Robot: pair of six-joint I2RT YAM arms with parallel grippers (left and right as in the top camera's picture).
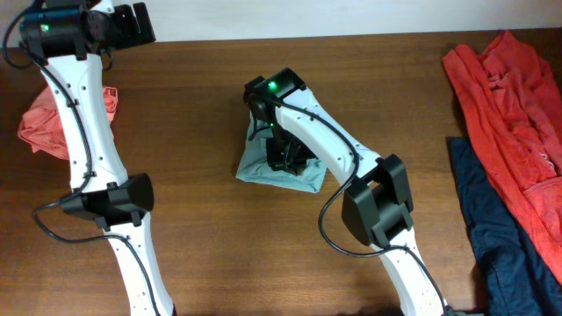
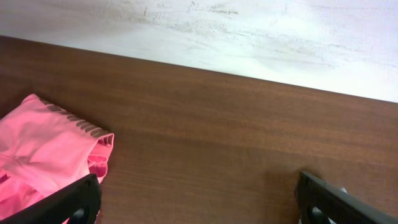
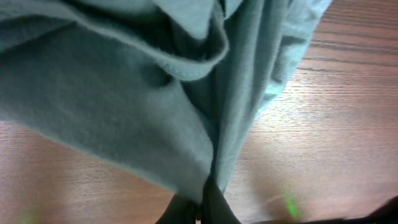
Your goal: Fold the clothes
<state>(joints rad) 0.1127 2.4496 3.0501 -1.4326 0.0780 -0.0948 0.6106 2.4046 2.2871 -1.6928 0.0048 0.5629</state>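
Note:
The pale blue-green T-shirt (image 1: 272, 171) lies bunched in a small pile at the table's middle. My right gripper (image 1: 285, 158) is down on it, shut on a fold of its cloth; in the right wrist view the cloth (image 3: 124, 106) hangs from the closed fingers (image 3: 205, 202) above the table. My left gripper (image 1: 132, 25) is open and empty at the far left back edge, its fingers (image 2: 199, 199) wide apart over bare wood. The salmon-pink garment (image 1: 53, 123) lies crumpled at the left; it also shows in the left wrist view (image 2: 37, 149).
An orange-red garment (image 1: 509, 114) lies spread at the right edge, with a navy one (image 1: 496, 246) below it at the front right. The wall (image 2: 249, 31) runs along the table's back edge.

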